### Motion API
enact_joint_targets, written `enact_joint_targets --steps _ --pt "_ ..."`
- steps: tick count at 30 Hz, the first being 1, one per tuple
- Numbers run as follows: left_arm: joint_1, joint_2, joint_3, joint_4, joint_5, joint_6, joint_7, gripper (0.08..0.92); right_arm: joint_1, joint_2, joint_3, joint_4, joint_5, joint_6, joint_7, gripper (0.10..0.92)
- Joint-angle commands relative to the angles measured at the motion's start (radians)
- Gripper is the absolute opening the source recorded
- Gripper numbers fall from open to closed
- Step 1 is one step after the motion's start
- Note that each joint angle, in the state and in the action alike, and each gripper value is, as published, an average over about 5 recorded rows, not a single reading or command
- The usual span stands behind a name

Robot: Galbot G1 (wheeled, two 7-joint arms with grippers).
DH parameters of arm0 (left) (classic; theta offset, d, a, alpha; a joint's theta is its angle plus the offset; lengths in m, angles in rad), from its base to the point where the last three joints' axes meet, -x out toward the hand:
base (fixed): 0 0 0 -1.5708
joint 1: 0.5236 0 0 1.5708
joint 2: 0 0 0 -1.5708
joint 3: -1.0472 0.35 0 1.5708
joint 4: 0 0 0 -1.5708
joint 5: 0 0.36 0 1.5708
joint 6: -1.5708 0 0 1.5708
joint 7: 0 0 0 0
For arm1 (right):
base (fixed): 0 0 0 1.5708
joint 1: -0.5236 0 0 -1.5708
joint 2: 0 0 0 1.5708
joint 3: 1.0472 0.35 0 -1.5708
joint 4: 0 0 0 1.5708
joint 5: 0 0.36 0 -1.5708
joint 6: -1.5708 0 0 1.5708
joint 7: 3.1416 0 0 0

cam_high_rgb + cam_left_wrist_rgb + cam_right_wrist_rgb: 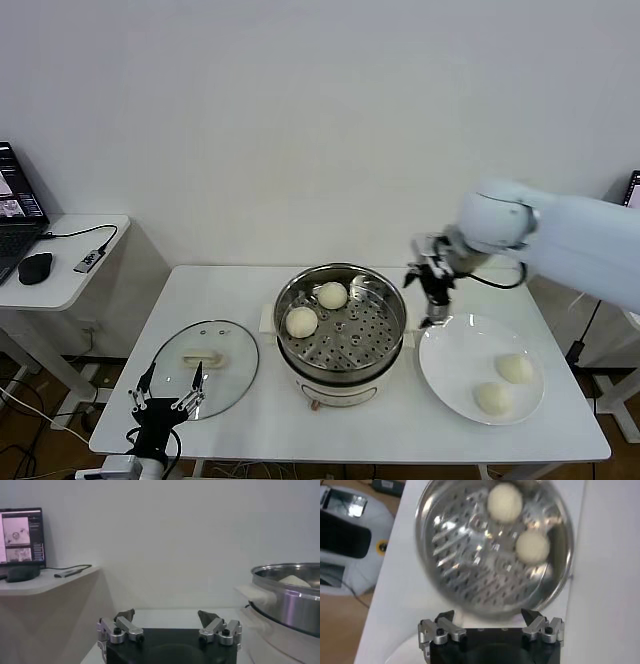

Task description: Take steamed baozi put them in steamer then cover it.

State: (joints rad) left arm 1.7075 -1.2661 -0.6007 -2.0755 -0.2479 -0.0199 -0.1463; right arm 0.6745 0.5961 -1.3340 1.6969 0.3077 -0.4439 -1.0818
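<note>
Two baozi (316, 308) sat in the steamer (343, 325) at centre frame; two more lay on the plate (482, 368) lower right, the right gripper (434, 299) open between them.

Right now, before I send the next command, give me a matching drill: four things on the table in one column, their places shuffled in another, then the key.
Things:
1. glass lid
2. two baozi
3. two other baozi
4. right pincer

Places:
A. on the white plate
B. flat on the table, left of the steamer
C. above the gap between steamer and plate
D. on the steamer's perforated tray

Pairs: 1-B, 2-D, 3-A, 4-C
</note>
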Motion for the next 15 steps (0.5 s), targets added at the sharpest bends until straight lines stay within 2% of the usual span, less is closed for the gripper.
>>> enact_joint_targets --steps 1,8,15 --pt "0.006 -0.003 0.0 0.0 0.004 -0.001 0.0 0.823 -0.176 -0.322 0.065 0.059 -0.237 0.158 -0.067 0.823" --pt "0.012 -0.012 0.005 -0.002 0.013 -0.001 0.0 0.823 -0.483 -0.399 0.291 0.036 -0.361 0.205 -0.049 0.823" --pt "0.022 -0.017 0.002 -0.006 0.02 -0.001 -0.001 0.823 -0.768 -0.388 0.499 0.001 -0.418 0.219 -0.011 0.823"
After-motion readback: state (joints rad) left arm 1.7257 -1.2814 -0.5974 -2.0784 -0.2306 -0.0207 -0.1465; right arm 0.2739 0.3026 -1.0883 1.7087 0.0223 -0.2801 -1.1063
